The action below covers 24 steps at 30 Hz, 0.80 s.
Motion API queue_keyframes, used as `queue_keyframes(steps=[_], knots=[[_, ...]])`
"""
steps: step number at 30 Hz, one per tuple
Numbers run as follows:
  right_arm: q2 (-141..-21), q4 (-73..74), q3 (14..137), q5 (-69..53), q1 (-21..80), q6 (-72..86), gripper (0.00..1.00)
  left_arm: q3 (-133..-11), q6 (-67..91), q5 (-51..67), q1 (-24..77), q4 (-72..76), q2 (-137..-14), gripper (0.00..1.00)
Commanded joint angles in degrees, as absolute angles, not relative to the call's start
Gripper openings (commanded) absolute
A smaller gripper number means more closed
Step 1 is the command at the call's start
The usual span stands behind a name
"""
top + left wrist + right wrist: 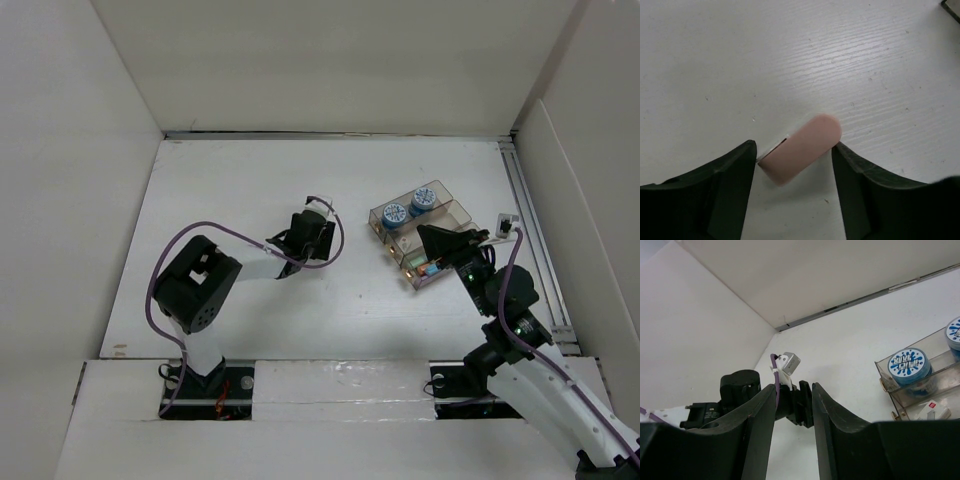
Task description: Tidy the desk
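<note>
A pink eraser [802,147] lies slantwise on the white desk [790,60]. My left gripper [794,150] is open and points down at it, with one finger on each side and both tips close to its ends. In the top view the left gripper [316,232] is at the middle of the desk [250,190], and the eraser is hidden under it. My right gripper [794,386] is open with a narrow gap and holds nothing. In the top view it [436,238] hovers over the clear tray [452,212].
The clear compartmented tray holds two blue-lidded tubs [395,213] [422,200] and small items [430,268]; a tub [910,365] also shows in the right wrist view. The small black-and-white object [507,225] by the right rail is my right wrist camera. White walls surround the desk.
</note>
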<state>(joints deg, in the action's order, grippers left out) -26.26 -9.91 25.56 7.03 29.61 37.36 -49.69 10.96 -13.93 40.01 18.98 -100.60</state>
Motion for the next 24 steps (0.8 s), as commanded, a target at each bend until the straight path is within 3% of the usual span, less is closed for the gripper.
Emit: queue_keyframes(steps=[1,2,3,7,22,24], knots=[[-25.75,-12.92,26.98,7.38,29.44,37.18,0.41,-51.33,10.99,-13.36,39.64,19.51,-100.19,0.53],[-25.75,-12.92,26.98,7.3,29.44,37.18,0.41,-51.07,11.25,-13.01,39.64,19.42,-100.11,0.46],[-25.58,-13.01,27.07,7.29,29.44,37.18,0.41,-50.98,11.51,-12.83,39.64,19.6,-100.02,0.27],[-25.75,-13.01,27.07,7.03,29.44,37.18,0.41,-50.45,12.13,-11.34,39.64,19.6,-99.58,0.0],[-26.19,-13.18,26.9,6.51,29.44,37.35,0.41,-50.01,13.8,-5.63,42.53,20.04,-89.04,0.0],[-26.1,-13.27,26.9,6.15,29.44,37.53,0.41,-50.71,15.46,-0.37,42.54,20.82,-86.5,0.0]])
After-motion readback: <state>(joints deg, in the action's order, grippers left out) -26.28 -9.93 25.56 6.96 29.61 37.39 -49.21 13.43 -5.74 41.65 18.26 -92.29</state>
